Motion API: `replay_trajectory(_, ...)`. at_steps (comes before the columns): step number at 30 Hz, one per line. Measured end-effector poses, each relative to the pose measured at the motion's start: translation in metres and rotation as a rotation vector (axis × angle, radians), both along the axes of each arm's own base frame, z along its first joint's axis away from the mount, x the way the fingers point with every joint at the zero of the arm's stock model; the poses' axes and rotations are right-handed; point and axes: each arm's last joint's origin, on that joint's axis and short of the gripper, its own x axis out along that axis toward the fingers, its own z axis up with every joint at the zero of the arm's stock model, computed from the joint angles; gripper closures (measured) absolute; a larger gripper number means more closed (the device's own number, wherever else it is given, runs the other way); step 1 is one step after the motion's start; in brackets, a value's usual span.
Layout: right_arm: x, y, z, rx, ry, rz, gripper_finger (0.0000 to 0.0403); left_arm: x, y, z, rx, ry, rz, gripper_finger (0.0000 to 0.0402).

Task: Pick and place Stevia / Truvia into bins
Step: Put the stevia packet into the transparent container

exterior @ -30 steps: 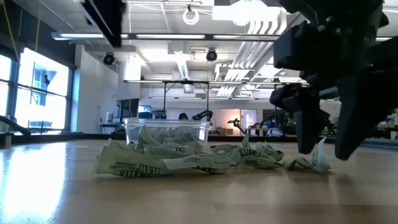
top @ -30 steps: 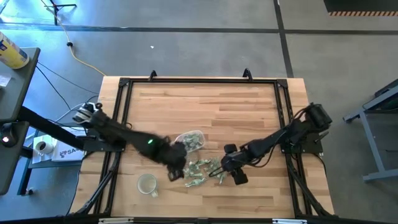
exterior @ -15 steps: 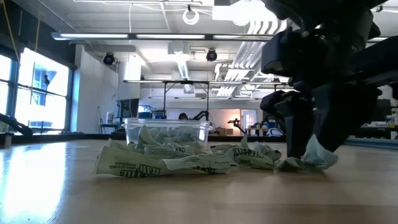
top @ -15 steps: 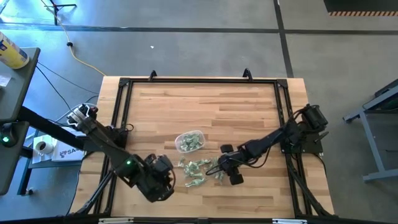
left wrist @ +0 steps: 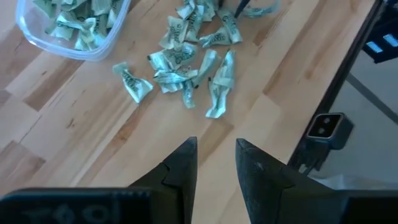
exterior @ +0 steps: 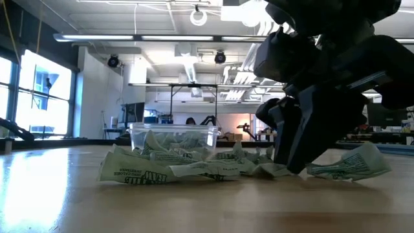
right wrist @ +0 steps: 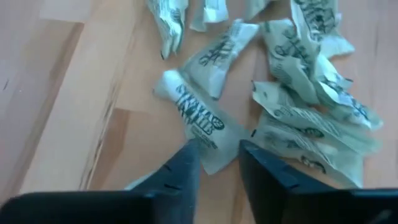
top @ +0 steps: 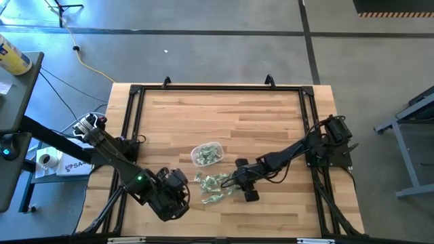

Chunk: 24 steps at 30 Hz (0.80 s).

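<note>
Wooden table (top: 224, 115) with a black metal frame (top: 133, 102) occupies the centre of the high view, standing on a grey concrete floor (top: 203, 41). A yellow cable (top: 87, 62) runs across the floor at upper left. A tape roll (top: 45, 160) sits at the left edge. A yellow cylindrical container (top: 13, 55) lies at upper left.

A grey concrete floor (top: 203, 47) surrounds the table, with bright windows (exterior: 39, 90) and white ceiling ducts (exterior: 259, 29) beyond.

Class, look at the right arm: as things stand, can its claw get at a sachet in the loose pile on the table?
Probably yes. The right claw is already down at the pile's edge, its fingers either side of one sachet.
</note>
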Motion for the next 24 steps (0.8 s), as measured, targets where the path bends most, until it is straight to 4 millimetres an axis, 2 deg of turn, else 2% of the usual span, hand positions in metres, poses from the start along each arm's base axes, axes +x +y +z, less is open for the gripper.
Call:
replay_trajectory(6, 0.012, 0.005, 0.012, -0.01, -0.032, 0.021, 0.0389, -0.002, 0.002, -0.001, 0.022, 0.025, 0.001, 0.0259)
replay_trajectory(11, 0.03, 0.005, 0.037, 0.072, -0.011, -0.007, 0.0394, -0.002, 0.002, -0.001, 0.022, 0.024, 0.0, 0.0259)
replay_trajectory(15, 0.046, -0.003, 0.076, 0.043, -0.11, -0.046, 0.0399, -0.002, 0.002, -0.001, 0.034, 0.015, 0.004, 0.0259)
replay_trajectory(18, 0.059, -0.026, 0.095, -0.055, -0.129, -0.112, 0.0401, -0.003, 0.001, -0.001, 0.047, 0.006, 0.005, 0.0259)
replay_trajectory(24, 0.084, -0.094, 0.1, -0.142, -0.147, -0.249, 0.0394, -0.014, -0.008, -0.001, 0.066, -0.022, 0.035, 0.0259)
